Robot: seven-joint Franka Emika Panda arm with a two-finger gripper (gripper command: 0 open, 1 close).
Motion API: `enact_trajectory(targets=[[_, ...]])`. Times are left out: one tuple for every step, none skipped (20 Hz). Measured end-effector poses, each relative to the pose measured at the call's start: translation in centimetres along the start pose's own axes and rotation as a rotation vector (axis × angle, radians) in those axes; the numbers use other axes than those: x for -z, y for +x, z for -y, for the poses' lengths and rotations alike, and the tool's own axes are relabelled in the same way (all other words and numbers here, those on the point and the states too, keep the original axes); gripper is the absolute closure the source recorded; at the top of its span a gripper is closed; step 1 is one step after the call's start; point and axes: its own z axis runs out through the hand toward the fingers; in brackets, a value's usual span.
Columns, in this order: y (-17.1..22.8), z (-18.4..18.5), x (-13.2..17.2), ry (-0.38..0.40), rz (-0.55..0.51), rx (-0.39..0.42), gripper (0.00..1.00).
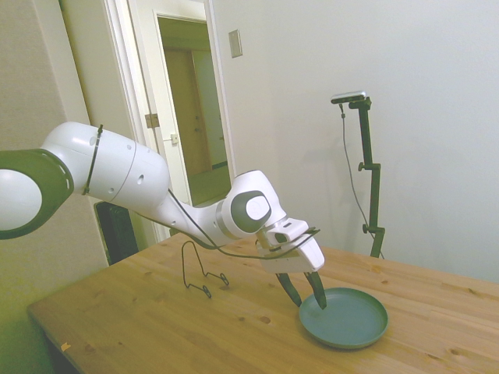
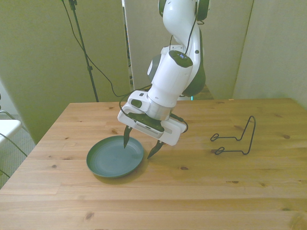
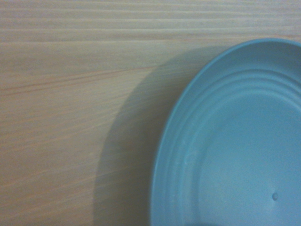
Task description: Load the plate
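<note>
My hand (image 2: 140,145) is spread wide, its fingers straddling the rim of the teal plate (image 2: 115,158), which lies flat on the wooden surface (image 2: 201,191), toward the front view's left

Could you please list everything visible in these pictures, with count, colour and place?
plate: one, teal, flat on the table toward the front view's left.
wire rack: one, black, standing empty on the table toward the front view's right, apart from the plate.
table: one, light wood, carrying both.
arm: one, white, bent down over the table.
end effector: one, fingers open, one finger inside the plate's rim and the other outside it.
</note>
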Motion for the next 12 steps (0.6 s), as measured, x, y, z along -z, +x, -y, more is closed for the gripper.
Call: enact_trajectory(targets=[[0.07, -0.06, -0.19, -0.001, -0.002, 0.0, 0.0], [0.15, -0.09, -0.26, 0.0, -0.004, -0.001, 0.0], [0.22, -0.13, -0.31, 0.001, -0.006, -0.002, 0.0], [0.27, -0.17, -0.35, 0.001, -0.007, -0.003, 1.0], [0.32, -0.2, -0.39, 0.002, -0.007, -0.004, 1.0], [0.33, -0.21, -0.41, 0.002, -0.008, -0.004, 1.0], [0.33, -0.2, -0.41, 0.003, -0.008, -0.004, 1.0], [0.32, -0.2, -0.42, 0.003, -0.008, -0.004, 1.0], [0.31, -0.2, -0.42, 0.003, -0.007, -0.004, 1.0], [0.29, -0.19, -0.42, 0.004, -0.006, -0.005, 1.0], [0.28, -0.19, -0.43, 0.004, -0.005, -0.006, 1.0], [0.25, -0.17, -0.44, 0.006, -0.002, -0.008, 1.0]])
